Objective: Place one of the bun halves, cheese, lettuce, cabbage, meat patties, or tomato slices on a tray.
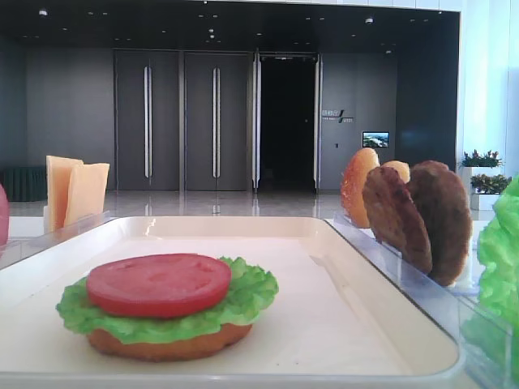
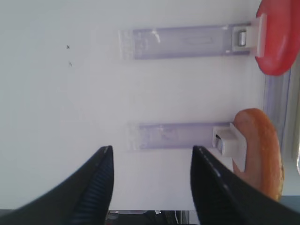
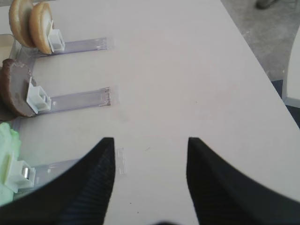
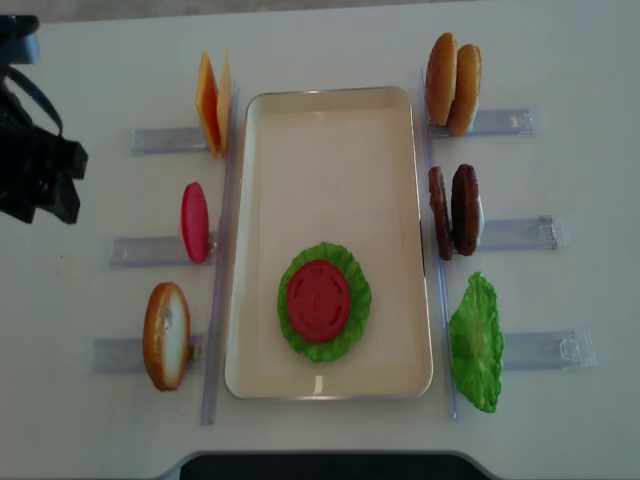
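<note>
A tomato slice (image 4: 319, 298) already sits atop lettuce (image 4: 350, 330) and bun on the tray (image 4: 330, 130). Both sets of jaws hang open, empty (over bare desk (image 3: 187, 70)); next, probably a patty (image 4: 465, 209).

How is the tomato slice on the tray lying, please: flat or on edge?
Flat. The tomato slice lies face up on the lettuce and bun half, inside the tray.

A demonstration table in a large lobby-like hall: behind the tray (image 1: 324, 235) stand tall dark panelled doors (image 1: 182, 121), a polished reflective floor, a small lit wall screen (image 1: 375, 139) and planters (image 1: 482, 174) to the doors' right.
</note>
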